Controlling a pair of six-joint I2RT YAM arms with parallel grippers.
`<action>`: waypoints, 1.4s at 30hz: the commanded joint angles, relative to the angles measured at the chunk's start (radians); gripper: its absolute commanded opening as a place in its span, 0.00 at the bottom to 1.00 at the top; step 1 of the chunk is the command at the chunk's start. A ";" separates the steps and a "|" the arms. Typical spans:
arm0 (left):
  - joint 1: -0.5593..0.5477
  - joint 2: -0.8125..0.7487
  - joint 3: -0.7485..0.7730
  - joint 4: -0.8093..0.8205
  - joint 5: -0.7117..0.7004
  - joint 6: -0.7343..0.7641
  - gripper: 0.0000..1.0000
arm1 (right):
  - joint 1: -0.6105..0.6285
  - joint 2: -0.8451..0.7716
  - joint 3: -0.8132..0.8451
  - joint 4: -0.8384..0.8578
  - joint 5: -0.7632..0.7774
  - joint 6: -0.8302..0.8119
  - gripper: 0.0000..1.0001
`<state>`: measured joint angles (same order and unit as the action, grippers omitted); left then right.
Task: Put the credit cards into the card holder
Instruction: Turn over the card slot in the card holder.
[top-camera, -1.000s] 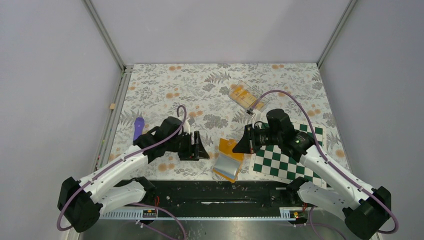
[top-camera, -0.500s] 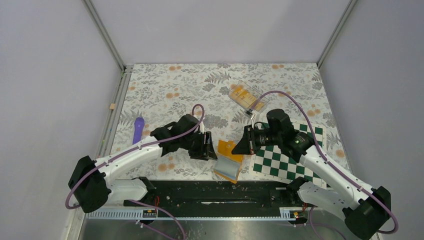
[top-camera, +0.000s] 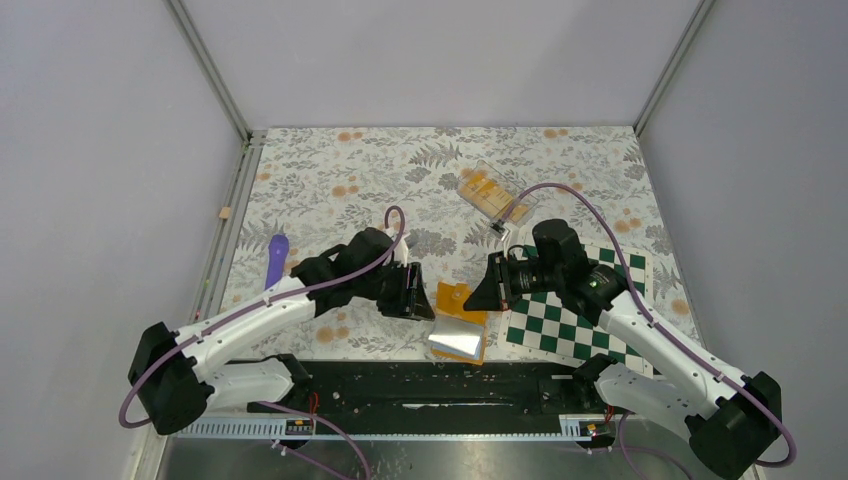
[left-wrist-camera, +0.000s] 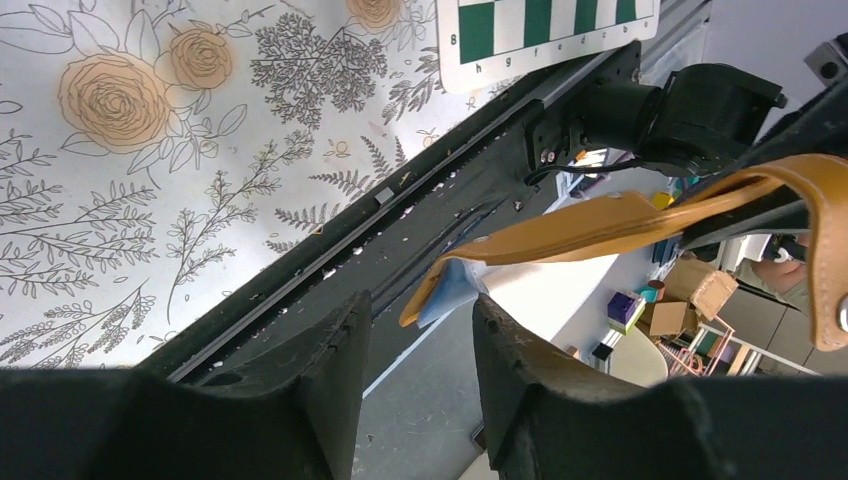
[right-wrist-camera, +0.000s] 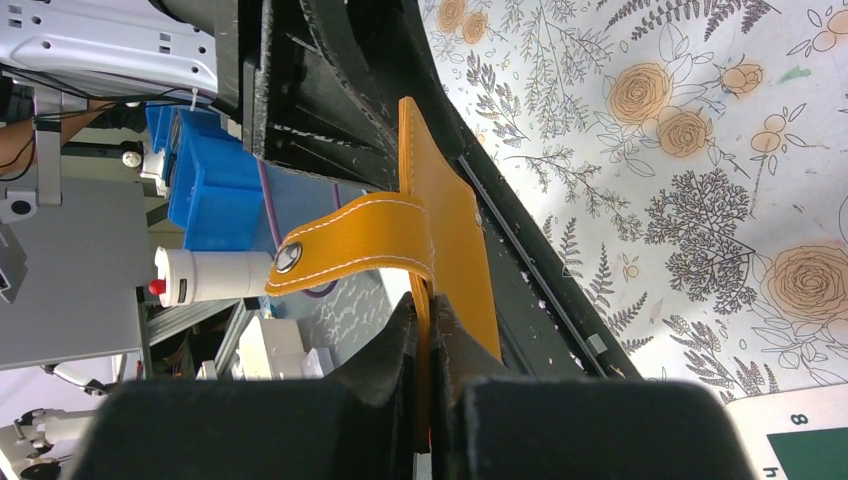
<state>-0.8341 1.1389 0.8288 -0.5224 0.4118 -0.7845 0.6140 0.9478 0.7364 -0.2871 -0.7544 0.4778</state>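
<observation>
My right gripper is shut on the edge of the orange card holder and holds it off the table. In the right wrist view its fingers pinch the cover below the stud strap. The light-blue inner flap hangs over the near table edge. My left gripper is open just left of the holder. In the left wrist view the holder's blue-lined corner sits right at that gripper's fingertips, untouched. The orange-yellow credit cards lie in a clear box at the back.
A green-and-white chequered board lies under the right arm at the table's right. A purple object lies near the left edge. The black base rail runs along the near edge. The clear plastic box stands mid-back.
My left arm has swung right up to the card holder and its jaws have narrowed. The holder's blue flap has shifted and tilted flatter. The right arm has stayed put.
</observation>
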 joint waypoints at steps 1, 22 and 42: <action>-0.012 -0.039 0.029 0.120 0.098 -0.007 0.42 | -0.005 0.003 0.005 0.044 -0.029 0.011 0.00; -0.011 -0.056 0.019 0.127 0.071 0.004 0.49 | -0.006 0.027 -0.003 0.054 -0.107 0.011 0.00; -0.013 -0.003 0.139 -0.160 0.044 0.187 0.51 | -0.005 0.065 0.033 -0.026 -0.106 -0.042 0.00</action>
<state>-0.8391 1.1221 0.9009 -0.6071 0.4656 -0.6666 0.6121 1.0065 0.7315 -0.3000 -0.8547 0.4820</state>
